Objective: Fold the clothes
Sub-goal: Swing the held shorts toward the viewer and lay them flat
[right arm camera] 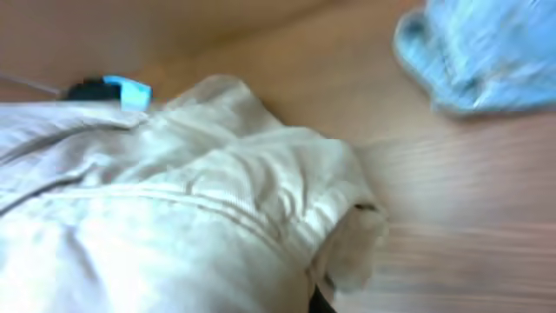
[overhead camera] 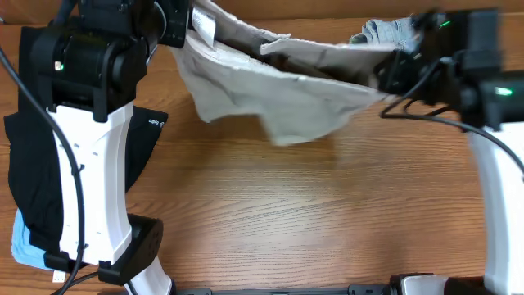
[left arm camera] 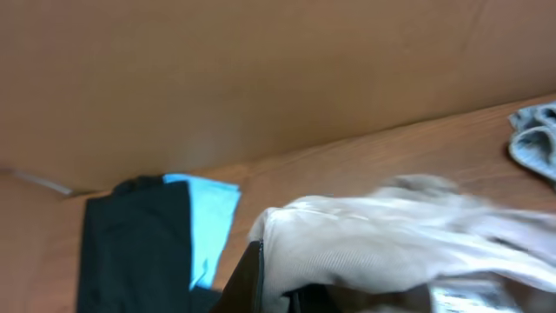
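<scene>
Nearest, at the left edge of the table [overhead camera: 286, 221], a sky-blue garment [overhead camera: 24, 246] lies under black garments [overhead camera: 29, 180]. Beyond, the beige shorts [overhead camera: 278, 94] hang above the table, stretched between the left claw [overhead camera: 176, 26] and right claw [overhead camera: 395, 75], each clenched on one end. Farthest, a grey-blue garment [overhead camera: 385, 33] lies crumpled.

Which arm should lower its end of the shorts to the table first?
Right, probably. The right gripper and left gripper both hold the shorts aloft; bare table lies before the right end, while black garments lie near the left one.
</scene>
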### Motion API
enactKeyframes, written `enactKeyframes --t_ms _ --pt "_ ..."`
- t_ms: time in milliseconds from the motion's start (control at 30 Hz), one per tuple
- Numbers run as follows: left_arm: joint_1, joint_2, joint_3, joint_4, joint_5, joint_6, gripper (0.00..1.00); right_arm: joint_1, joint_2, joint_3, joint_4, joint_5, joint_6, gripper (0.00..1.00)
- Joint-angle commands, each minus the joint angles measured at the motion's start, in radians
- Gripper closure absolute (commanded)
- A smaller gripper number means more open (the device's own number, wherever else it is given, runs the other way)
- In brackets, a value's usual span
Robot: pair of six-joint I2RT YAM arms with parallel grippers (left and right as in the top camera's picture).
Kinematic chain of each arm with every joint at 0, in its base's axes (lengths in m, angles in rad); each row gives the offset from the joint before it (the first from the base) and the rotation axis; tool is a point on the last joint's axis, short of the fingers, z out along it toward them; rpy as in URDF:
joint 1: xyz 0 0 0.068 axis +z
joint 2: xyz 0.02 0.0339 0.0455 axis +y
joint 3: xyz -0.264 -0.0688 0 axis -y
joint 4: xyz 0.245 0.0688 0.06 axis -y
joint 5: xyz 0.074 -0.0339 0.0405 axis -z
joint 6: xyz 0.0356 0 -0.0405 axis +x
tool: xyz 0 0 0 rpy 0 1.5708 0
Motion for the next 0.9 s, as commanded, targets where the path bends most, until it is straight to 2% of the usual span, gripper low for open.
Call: enactKeyframes --t_ms 0,133,367,633,867 --pt "0.013 -0.081 0.035 -0.021 -0.159 0.026 0.96 -0.028 -0.040 0.206 -0.084 0.114 -0.130 0.96" --pt "0.013 -0.146 0.035 -0.042 -0.284 0.026 0.96 -0.056 -0.040 0.381 -0.193 0.156 -0.155 0.96" --pt "0.011 -0.290 0.035 -0.041 -0.280 0.026 0.96 -0.067 -0.043 0.548 -0.314 0.155 -0.158 0.96" --pt "0.011 -0.418 0.035 -0.061 -0.282 0.026 0.96 -0.067 -0.150 0.587 -0.395 0.163 -0.149 0.96" --pt "0.011 -0.514 0.035 -0.163 -0.240 -0.029 0.96 -0.067 -0.320 0.587 -0.440 0.162 -0.116 0.96"
